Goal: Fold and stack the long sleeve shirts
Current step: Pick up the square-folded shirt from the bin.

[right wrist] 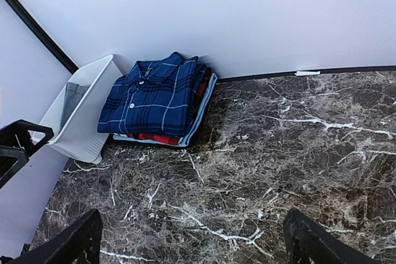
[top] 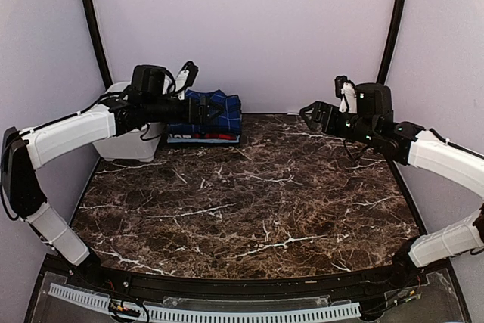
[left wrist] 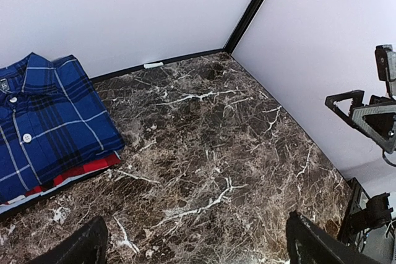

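A folded stack of long sleeve shirts (top: pixel 219 115) lies at the table's back left. The dark blue plaid shirt (right wrist: pixel 154 94) is on top, collar toward the wall. Under it show a red edge (right wrist: pixel 154 137) and a pale blue-white edge (right wrist: pixel 201 112). My left gripper (top: pixel 203 111) hovers in front of the stack, open; its dark fingertips (left wrist: pixel 86 245) stand wide apart over bare marble, and the plaid shirt (left wrist: pixel 43 125) lies to their left. My right gripper (top: pixel 311 116) hangs open over the back right of the table, well apart from the stack, nothing between its fingertips (right wrist: pixel 309 239).
A white plastic basket (top: pixel 121 141) stands left of the stack against the wall, with grey cloth (right wrist: pixel 74 97) inside it. The dark marble table (top: pixel 249 202) ends at the back wall and side walls. The arm bases sit at the near edge.
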{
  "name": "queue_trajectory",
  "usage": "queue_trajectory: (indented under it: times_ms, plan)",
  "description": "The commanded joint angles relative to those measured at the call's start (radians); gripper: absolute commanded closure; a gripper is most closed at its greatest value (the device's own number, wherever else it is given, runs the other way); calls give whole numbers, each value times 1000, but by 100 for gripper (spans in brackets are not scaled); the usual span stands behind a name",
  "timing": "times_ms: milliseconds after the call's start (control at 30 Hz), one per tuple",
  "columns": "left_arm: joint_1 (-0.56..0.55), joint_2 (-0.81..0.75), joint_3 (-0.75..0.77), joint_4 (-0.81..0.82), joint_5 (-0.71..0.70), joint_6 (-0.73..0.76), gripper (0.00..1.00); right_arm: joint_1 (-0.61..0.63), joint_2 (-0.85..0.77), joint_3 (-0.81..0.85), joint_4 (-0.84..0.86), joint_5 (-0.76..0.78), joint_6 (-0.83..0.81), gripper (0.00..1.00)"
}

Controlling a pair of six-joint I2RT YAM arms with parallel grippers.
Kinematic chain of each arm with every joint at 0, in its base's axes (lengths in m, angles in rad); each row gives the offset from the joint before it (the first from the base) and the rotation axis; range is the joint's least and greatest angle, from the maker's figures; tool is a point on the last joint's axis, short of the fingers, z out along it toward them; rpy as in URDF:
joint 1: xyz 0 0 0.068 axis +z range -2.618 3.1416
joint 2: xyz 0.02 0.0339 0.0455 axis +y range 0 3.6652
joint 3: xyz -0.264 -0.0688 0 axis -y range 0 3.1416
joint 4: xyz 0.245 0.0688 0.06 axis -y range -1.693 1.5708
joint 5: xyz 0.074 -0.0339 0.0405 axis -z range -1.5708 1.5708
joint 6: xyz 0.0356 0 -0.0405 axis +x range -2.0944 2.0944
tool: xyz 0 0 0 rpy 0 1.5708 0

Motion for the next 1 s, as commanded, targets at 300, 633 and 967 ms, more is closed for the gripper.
queue_trajectory:
  times_ms: [300,633,967]
  plan:
    - [-1,-69,27,-31,-90,-10,1,-6,-41,11,24,33,-5,1]
    - [62,-58,150,-192,-345,-28,1,-6,-42,18,-3,33,-39,1]
    - [339,114,354,-373,-535,-161,1,-6,-19,28,-10,-13,-62,1]
